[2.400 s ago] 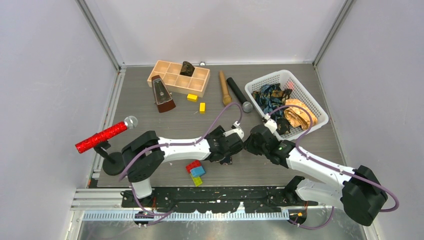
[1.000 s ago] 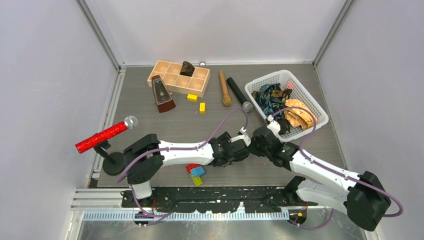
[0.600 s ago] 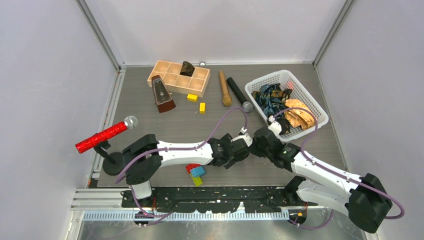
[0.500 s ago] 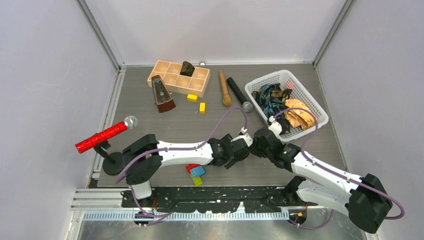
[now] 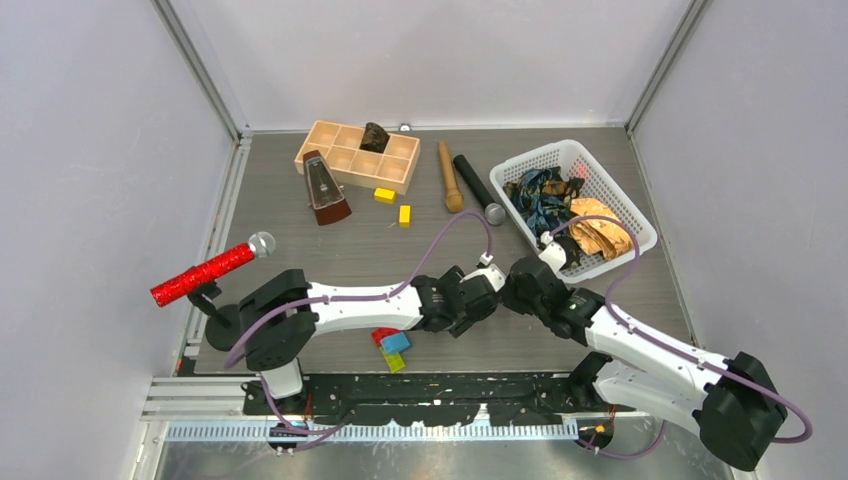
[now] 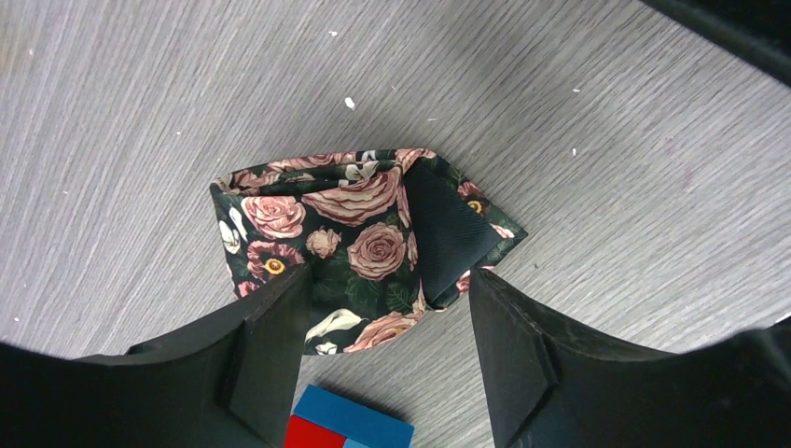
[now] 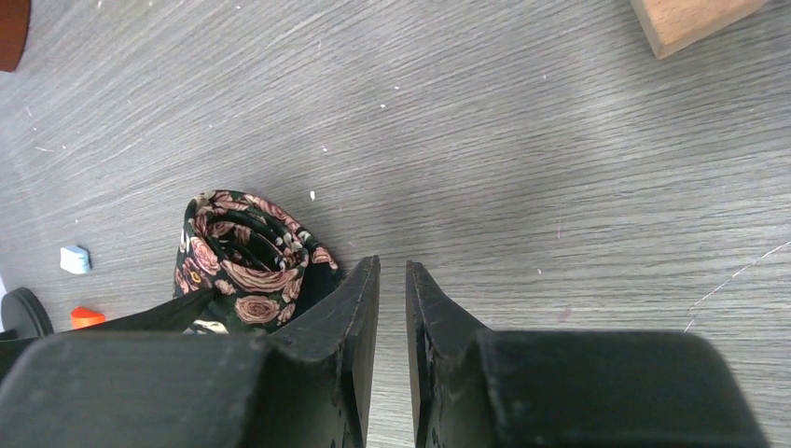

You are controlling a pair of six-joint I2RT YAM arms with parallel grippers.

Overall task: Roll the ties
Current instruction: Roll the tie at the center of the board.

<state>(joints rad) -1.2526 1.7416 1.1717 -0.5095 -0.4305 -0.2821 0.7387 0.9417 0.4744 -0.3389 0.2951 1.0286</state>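
A rolled rose-print tie (image 6: 364, 247) is seen lying on the table (image 6: 140, 93) near front centre, straddled by the left gripper (image 6: 387, 280), whose fingers are spread wide with their tips over its lower corners. A blue block (image 6: 359, 425) is just beside it. The right gripper (image 7: 393, 266) is nearly closed on nothing, set just beside the roll, and other ties (image 5: 545, 195) are piled in the basket (image 5: 615, 185).
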